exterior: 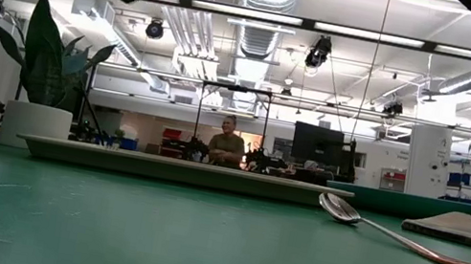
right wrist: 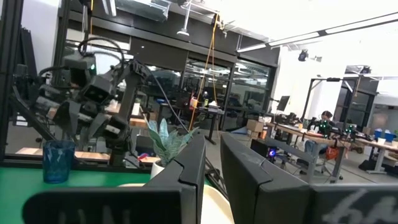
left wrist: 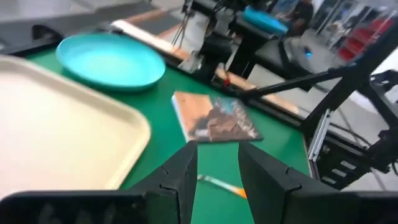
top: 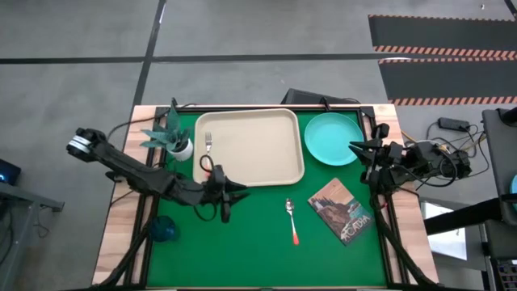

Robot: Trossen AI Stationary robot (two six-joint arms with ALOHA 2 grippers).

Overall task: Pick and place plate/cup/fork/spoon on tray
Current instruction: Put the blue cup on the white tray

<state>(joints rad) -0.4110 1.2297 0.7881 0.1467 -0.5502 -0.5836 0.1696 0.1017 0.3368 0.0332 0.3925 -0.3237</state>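
The beige tray (top: 257, 147) lies at the table's far middle. The fork (top: 208, 145) lies on the tray's left part, its red handle end toward the near rim. The turquoise plate (top: 333, 137) rests on the mat right of the tray. The spoon (top: 292, 220) lies on the green mat near the tray, bowl toward it. The dark-blue cup (top: 164, 229) stands at the near left. My left gripper (top: 239, 192) is open and empty above the mat by the tray's near left corner. My right gripper (top: 355, 149) hovers at the plate's right edge, its fingers a narrow gap apart and empty.
A white pot with a green plant (top: 179, 145) stands just left of the tray. A brown-covered book (top: 341, 210) lies at the near right, beside the spoon. A person sits in the room behind the table (exterior: 226, 145).
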